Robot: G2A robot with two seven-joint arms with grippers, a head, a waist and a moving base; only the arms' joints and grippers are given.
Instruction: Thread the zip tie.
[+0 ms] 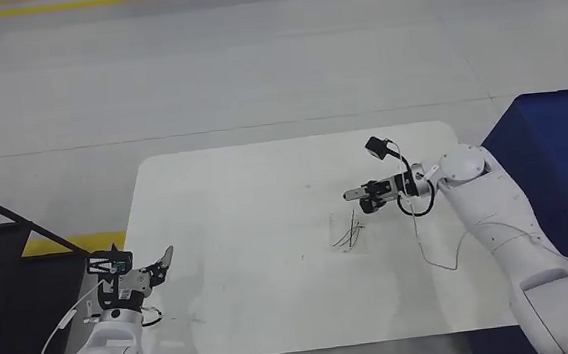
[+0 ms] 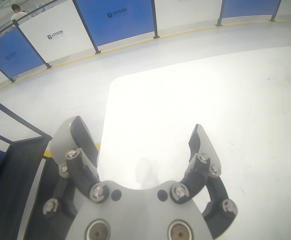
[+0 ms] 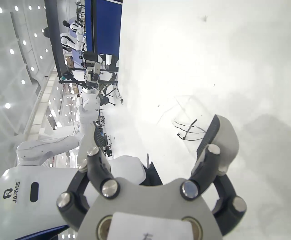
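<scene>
Right tool (image 3: 155, 122) wide open, empty

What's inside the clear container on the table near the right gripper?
Several thin black zip ties, crossing one another, lie inside the clear container. One finger of the open right gripper hides some ends, so an exact count cannot be made.
</scene>
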